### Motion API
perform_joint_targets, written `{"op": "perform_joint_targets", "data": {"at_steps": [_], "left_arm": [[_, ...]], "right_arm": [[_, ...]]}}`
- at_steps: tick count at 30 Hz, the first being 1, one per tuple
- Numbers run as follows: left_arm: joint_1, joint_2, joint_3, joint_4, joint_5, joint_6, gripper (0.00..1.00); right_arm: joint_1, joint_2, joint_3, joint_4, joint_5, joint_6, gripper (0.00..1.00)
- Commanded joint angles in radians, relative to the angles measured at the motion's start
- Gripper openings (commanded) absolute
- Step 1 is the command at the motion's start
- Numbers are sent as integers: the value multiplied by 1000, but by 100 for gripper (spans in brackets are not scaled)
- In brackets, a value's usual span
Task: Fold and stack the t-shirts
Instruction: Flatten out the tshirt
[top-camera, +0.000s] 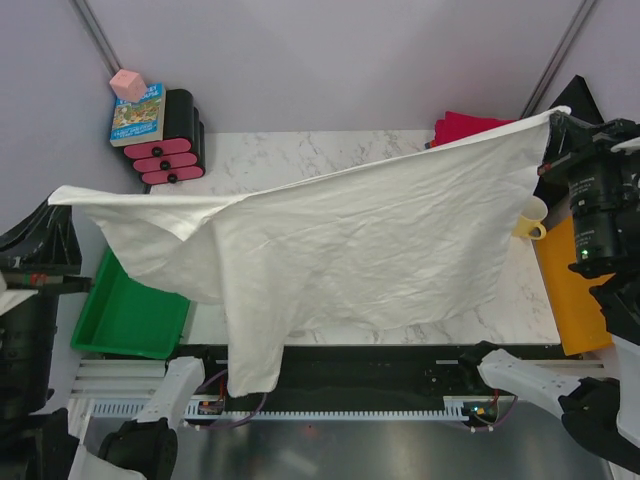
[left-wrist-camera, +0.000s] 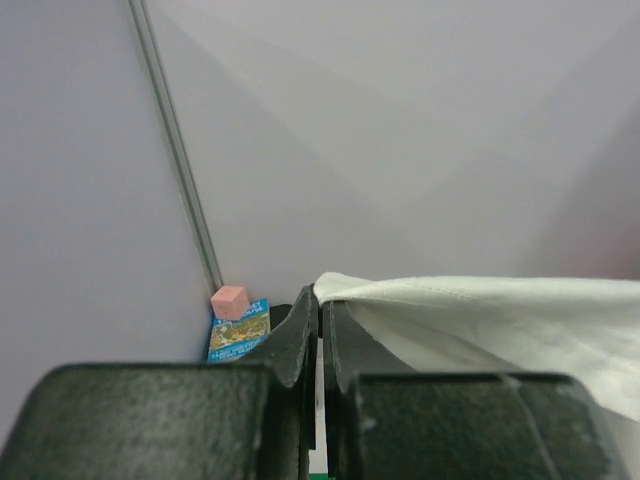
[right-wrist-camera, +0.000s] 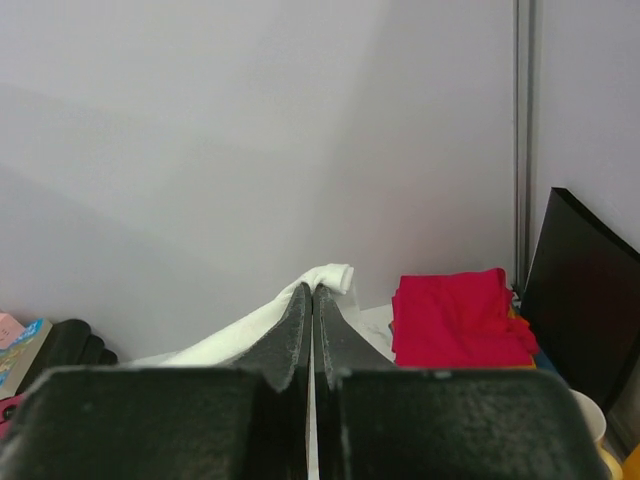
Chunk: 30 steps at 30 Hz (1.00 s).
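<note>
A large off-white t-shirt (top-camera: 380, 240) hangs stretched across the table, held up at two corners. My left gripper (left-wrist-camera: 322, 300) is shut on its left corner (left-wrist-camera: 335, 285), out past the table's left edge. My right gripper (right-wrist-camera: 312, 290) is shut on the right corner (right-wrist-camera: 335, 275), high at the back right. One sleeve (top-camera: 250, 350) droops over the near edge. A folded magenta t-shirt (top-camera: 465, 127) lies at the back right of the table, also seen as the red pile (right-wrist-camera: 455, 315) in the right wrist view.
A green bin (top-camera: 125, 315) sits left of the marble table (top-camera: 290, 155). A black-and-pink rack (top-camera: 175, 140) with a blue book (top-camera: 138, 112) and pink cube (top-camera: 127, 84) stands at the back left. A yellow cup (top-camera: 530, 218) and an orange board (top-camera: 575, 290) are on the right.
</note>
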Motion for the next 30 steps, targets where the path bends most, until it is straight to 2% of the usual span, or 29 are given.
{"op": "perform_joint_targets", "data": {"at_steps": [1,6,8,9,11,13,17,22,25,30], "left_arm": [[-3,60,-204,80,-25,51,2],[-3,84,-569,291,4,56,2],[-4,113,-657,353,2,62,2],[-4,164,-725,415,-1,66,2],[-4,230,-766,463,-10,68,2],[-3,326,-800,528,-7,66,2],[-4,501,-784,607,-8,68,2],[-4,751,-685,663,-11,80,2],[-6,874,-596,677,-22,91,2],[-9,1052,-400,670,-39,97,2]], "right_arm": [[-2,70,-98,45,78,0,0],[-25,163,-300,183,66,23,0],[-116,216,-366,212,-2,78,0],[-152,269,-383,229,-83,103,0],[-218,360,-426,275,-122,151,0],[-233,424,-427,303,-129,155,0],[-264,634,-360,353,-134,151,0],[-302,849,-205,360,-172,155,0],[-327,998,-118,358,-180,157,0],[-350,1144,36,347,-209,163,0]]}}
